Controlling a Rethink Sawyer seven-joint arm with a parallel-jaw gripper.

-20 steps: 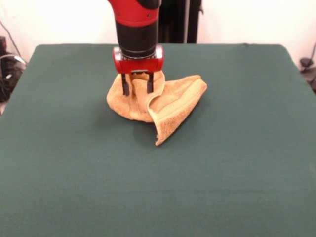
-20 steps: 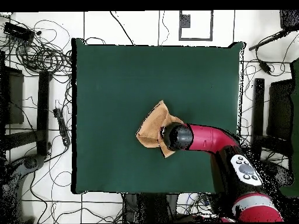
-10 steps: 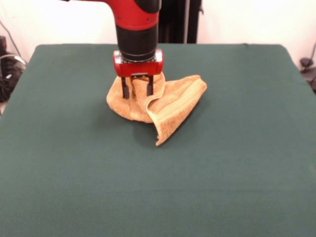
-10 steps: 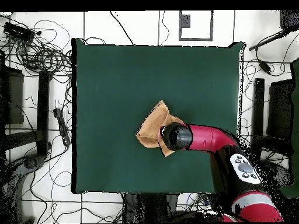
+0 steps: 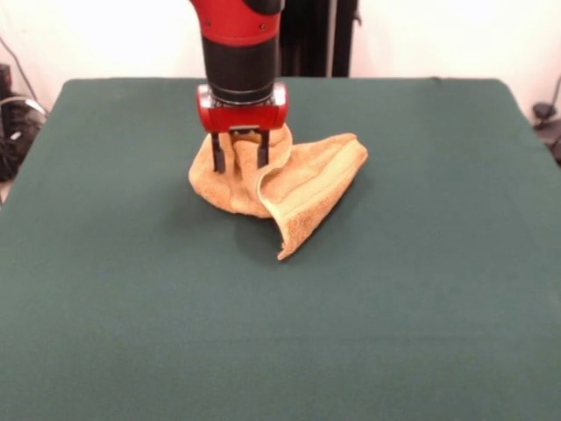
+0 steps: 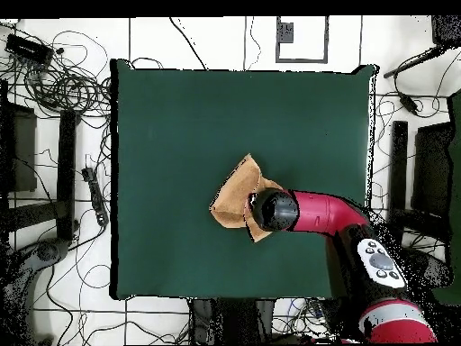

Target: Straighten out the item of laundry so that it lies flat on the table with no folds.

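The item of laundry (image 5: 298,180) is a golden-orange terry towel lying crumpled and folded over itself on the green table (image 5: 412,289), a little behind the middle. One ribbed edge runs down to a pointed corner toward the front. My gripper (image 5: 240,160) stands upright over the towel's left part, open, its two black fingers (image 5: 219,155) spread apart with their tips down at the cloth. Nothing is lifted. In the overhead view the towel (image 6: 234,196) shows beside the arm's wrist (image 6: 275,210), which hides the fingers and part of the cloth.
Green table (image 6: 180,117) stretches wide on every side of the towel. Off the table in the overhead view lie tangled cables (image 6: 67,86) and dark equipment (image 6: 432,171) on the white floor.
The gripper has shifted slightly left in the front view and stays open over the towel. The towel's shape looks the same.
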